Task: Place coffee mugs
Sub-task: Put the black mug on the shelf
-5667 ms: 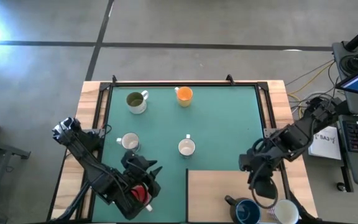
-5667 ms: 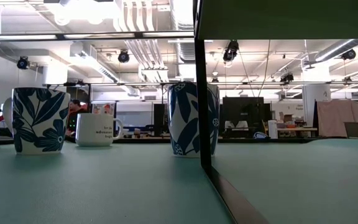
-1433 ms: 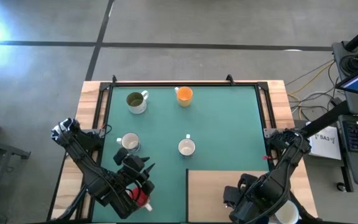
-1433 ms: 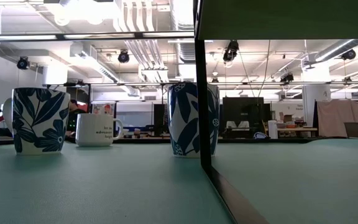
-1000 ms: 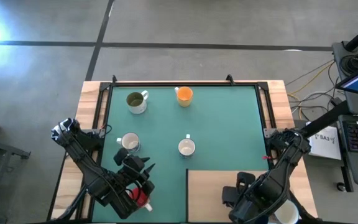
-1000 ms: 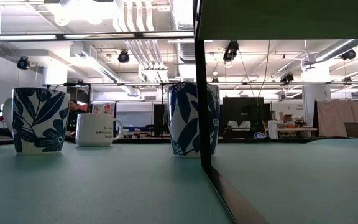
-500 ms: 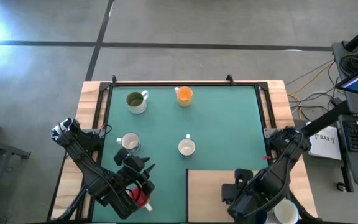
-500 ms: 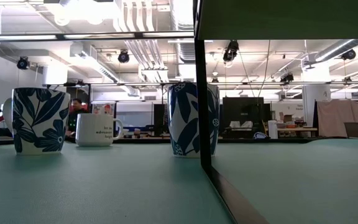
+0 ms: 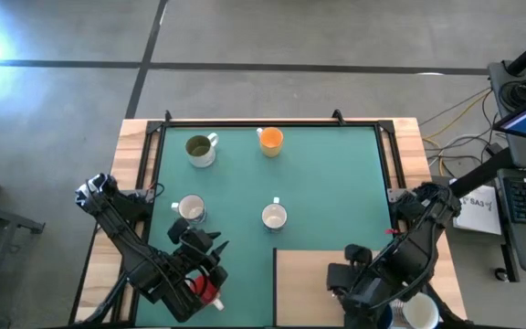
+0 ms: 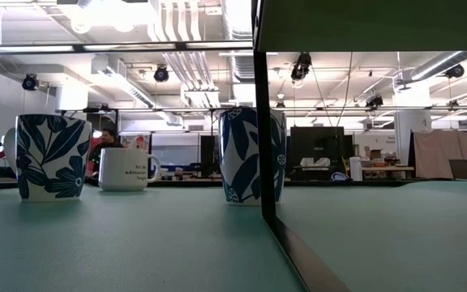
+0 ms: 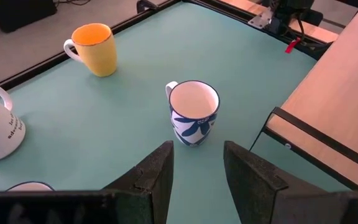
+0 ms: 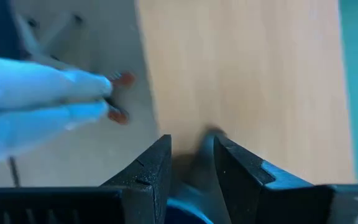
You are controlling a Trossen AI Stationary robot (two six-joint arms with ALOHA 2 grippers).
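Observation:
Several coffee mugs stand on their bases on the green mat [image 9: 336,183]: white with olive inside [image 9: 199,148], orange [image 9: 269,140], and two white with blue leaves [image 9: 190,209] [image 9: 274,217]. A red mug [image 9: 206,289] shows under my left arm. My left gripper [image 11: 196,174] is open above the mat and points at the farther leaf mug. My right gripper [image 12: 191,168] is over the wooden board [image 9: 309,274], part open above the dark blue mug [image 12: 185,210]. My right arm mostly hides that mug [image 9: 386,318] in the high view. Below my right gripper a dark part of the blue mug [image 12: 202,155] shows between its two fingers, coming from above and slanting down. Which part of the mug this is cannot be told. The blue rim shows below the fingers. The mug stands on the board.
A plain white mug [image 9: 420,313] stands at the near right corner beside my right arm. The wooden board's black edge [image 11: 316,140] borders the mat. A pale blurred shape [image 12: 42,106] fills one side of the right wrist view. A person [image 10: 104,146] is in the room beyond.
My right arm has moved toward the table's near edge over the wooden board.

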